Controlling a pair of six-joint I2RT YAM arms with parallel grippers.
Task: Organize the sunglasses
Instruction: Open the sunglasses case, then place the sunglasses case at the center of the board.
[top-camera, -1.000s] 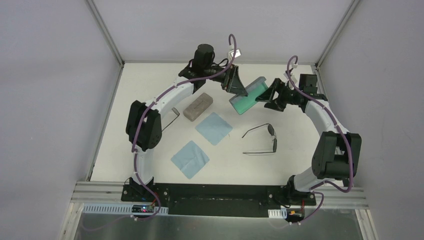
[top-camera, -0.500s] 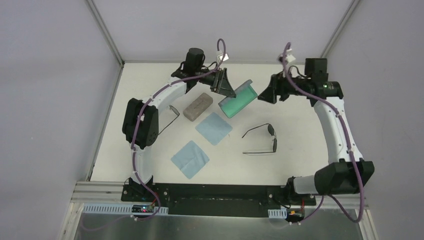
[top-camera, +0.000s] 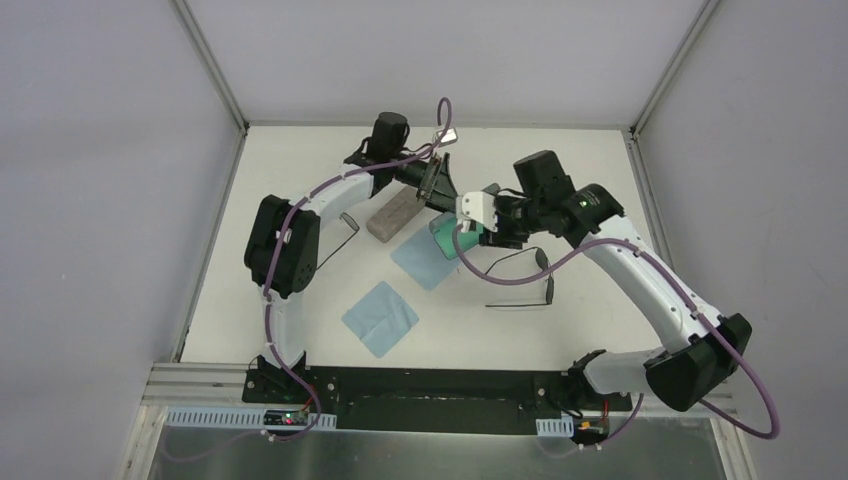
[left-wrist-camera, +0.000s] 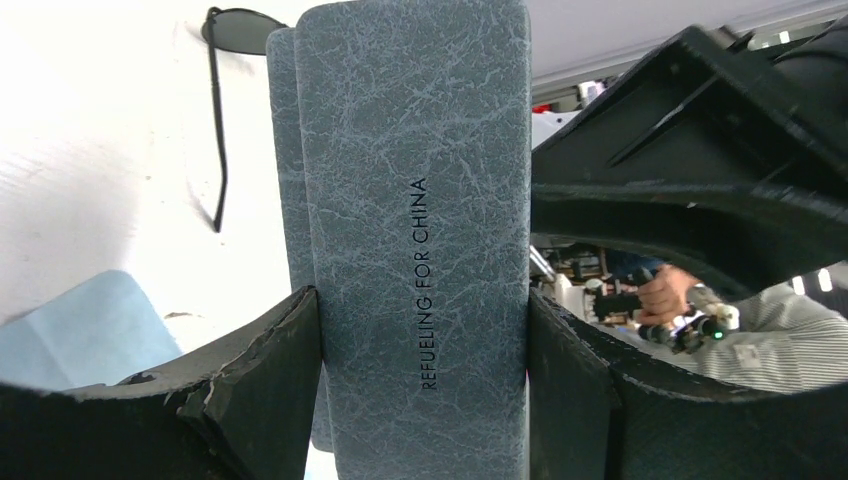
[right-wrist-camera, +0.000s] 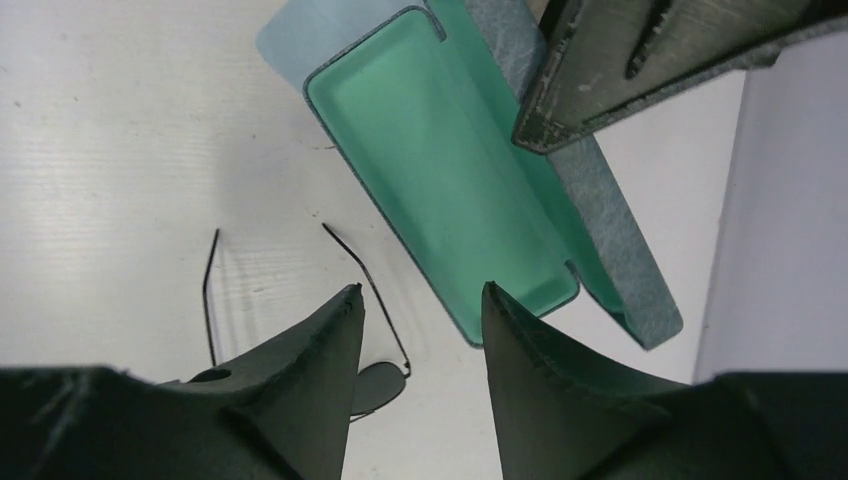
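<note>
One pair of black wire sunglasses (top-camera: 525, 280) lies unfolded right of centre; its thin arm (right-wrist-camera: 372, 285) and a dark lens show below my right gripper. The other sunglasses (top-camera: 348, 229) are half hidden behind the left arm. My left gripper (top-camera: 438, 188) (left-wrist-camera: 422, 300) is shut on the lid of the blue case (left-wrist-camera: 415, 200). That case hangs open, its green inside (right-wrist-camera: 440, 170) (top-camera: 446, 238) facing up over a cloth. My right gripper (right-wrist-camera: 420, 290) (top-camera: 487, 228) hovers open between the case and the first pair, holding nothing.
A beige case (top-camera: 395, 213) lies shut beside the left gripper. Two light blue cloths lie on the table, one (top-camera: 428, 258) under the open case, one (top-camera: 380, 318) nearer the arm bases. Grey walls enclose the table on three sides.
My right arm has swung from the far right to the table's centre, and its jaws have narrowed. The left gripper has carried the open case down towards the cloth.
</note>
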